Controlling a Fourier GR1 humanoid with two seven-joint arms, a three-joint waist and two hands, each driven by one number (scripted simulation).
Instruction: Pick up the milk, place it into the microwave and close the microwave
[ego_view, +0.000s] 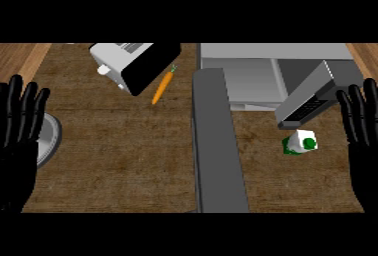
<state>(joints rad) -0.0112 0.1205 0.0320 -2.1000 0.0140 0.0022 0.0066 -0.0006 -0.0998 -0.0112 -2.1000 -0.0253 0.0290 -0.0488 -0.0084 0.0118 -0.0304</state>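
while both hands rest open at the edges, fingers straight and pointing toward twelve o'clock, neither touches anything. left hand (21, 117) sits at nine o'clock, partly over a grey round plate (49, 137); right hand (359, 120) sits at three o'clock. the milk carton (301, 142) stands on the brown counter (118, 165) near four o'clock, just below the open microwave door (314, 95). the microwave (251, 70) lies at one o'clock. a carrot (163, 86) lies at eleven o'clock beside a toaster (129, 62).
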